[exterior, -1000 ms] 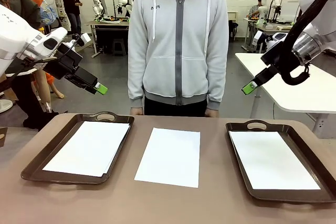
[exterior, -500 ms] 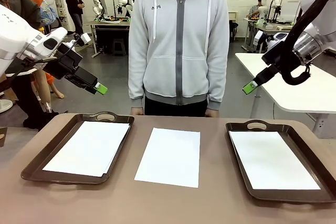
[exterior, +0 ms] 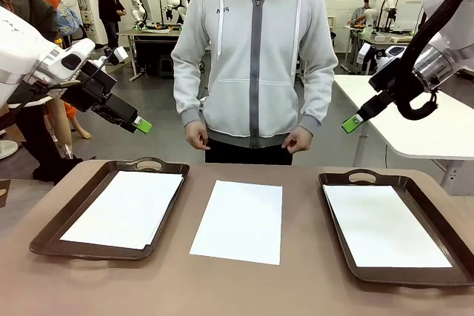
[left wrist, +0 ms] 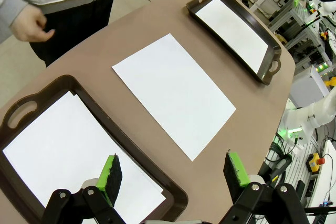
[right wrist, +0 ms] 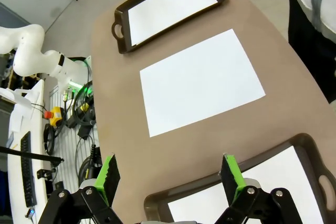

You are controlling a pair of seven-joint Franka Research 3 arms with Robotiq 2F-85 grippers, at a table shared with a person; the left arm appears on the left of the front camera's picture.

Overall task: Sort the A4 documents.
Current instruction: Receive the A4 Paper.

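Paper sheet (exterior: 238,220) lies flat on the desk (exterior: 296,279) between left tray (exterior: 52,231) and right tray (exterior: 444,216), probably waiting for sorting. Left end effector (left wrist: 173,174) and right end effector (right wrist: 170,177) hover wide open, holding nothing.

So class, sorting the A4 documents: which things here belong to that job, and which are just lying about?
Part of the job:
- loose sheet on the table's middle
- sheets in the left tray
- sheet in the right tray
- left tray and right tray

Just lying about:
- nothing else on the table
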